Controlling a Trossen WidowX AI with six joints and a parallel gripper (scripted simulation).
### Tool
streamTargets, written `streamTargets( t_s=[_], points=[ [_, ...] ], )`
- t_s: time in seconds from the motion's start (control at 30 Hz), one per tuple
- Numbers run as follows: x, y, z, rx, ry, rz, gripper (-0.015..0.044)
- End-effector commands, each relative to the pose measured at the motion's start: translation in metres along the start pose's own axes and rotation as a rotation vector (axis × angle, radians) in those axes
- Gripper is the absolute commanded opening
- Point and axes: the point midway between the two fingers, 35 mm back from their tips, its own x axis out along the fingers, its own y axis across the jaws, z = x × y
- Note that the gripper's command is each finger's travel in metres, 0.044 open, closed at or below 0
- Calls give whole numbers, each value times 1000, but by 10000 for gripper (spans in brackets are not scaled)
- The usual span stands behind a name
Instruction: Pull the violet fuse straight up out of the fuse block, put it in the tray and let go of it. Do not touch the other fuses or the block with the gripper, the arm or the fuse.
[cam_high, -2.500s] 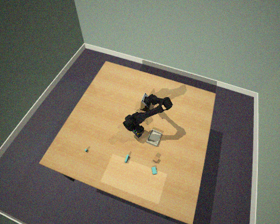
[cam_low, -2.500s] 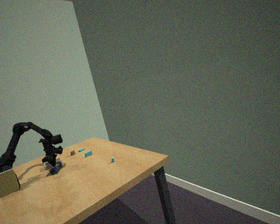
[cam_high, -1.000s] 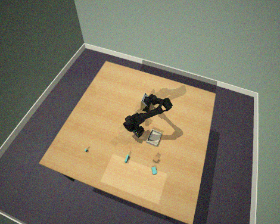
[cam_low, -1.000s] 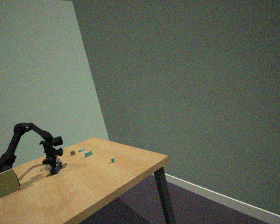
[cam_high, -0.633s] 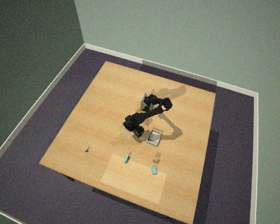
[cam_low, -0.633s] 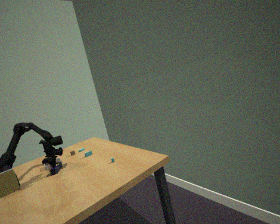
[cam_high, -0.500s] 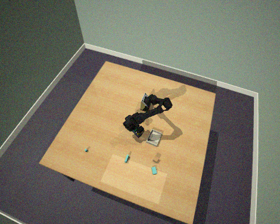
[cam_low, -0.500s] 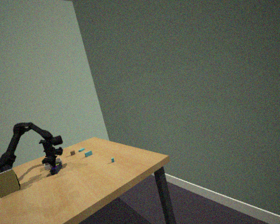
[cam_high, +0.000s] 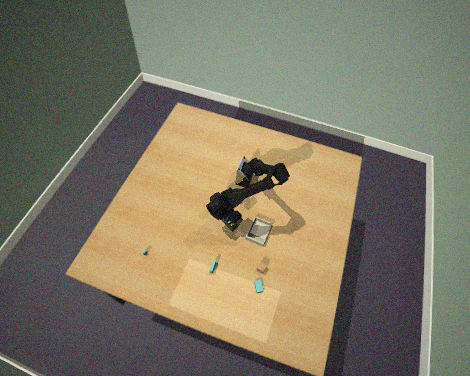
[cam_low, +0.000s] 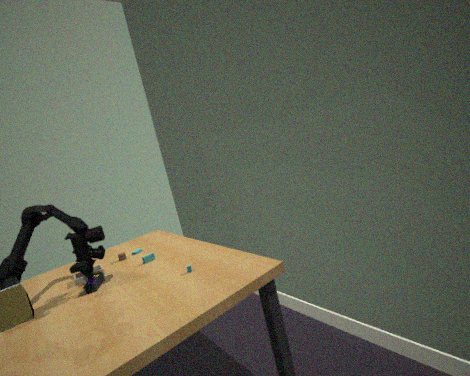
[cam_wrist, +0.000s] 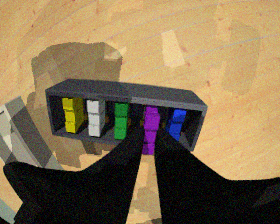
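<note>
My gripper (cam_low: 91, 276) (cam_wrist: 149, 133) is shut on the violet fuse (cam_wrist: 151, 120). The fuse stands higher than the others, and its near end shows over the near wall of the dark fuse block (cam_wrist: 125, 90) (cam_low: 97, 286). Whether its foot is clear of the slot is hidden. The yellow fuse (cam_wrist: 72, 115), white fuse (cam_wrist: 95, 119) and green fuse (cam_wrist: 121, 121) sit in the block on one side, the blue fuse (cam_wrist: 176, 125) close on the other. The grey tray (cam_high: 256, 242) (cam_wrist: 31, 127) lies beside the block, at the left in the wrist view.
Three teal pieces (cam_high: 213, 266) (cam_low: 148, 258) and a brown block (cam_high: 262, 266) (cam_low: 122, 257) lie farther out on the table. A panel (cam_high: 243, 165) (cam_low: 15, 307) stands by the arm's base. A paler rectangle (cam_high: 225, 305) marks the table near one edge.
</note>
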Motion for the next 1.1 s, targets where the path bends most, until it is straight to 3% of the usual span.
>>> streamTargets(
  t_s=[0.0, 1.07],
  points=[
    [-3, 0, 1, -4, -3, -2, 0],
    [-19, 0, 1, -2, -3, -1, 0]
  ],
)
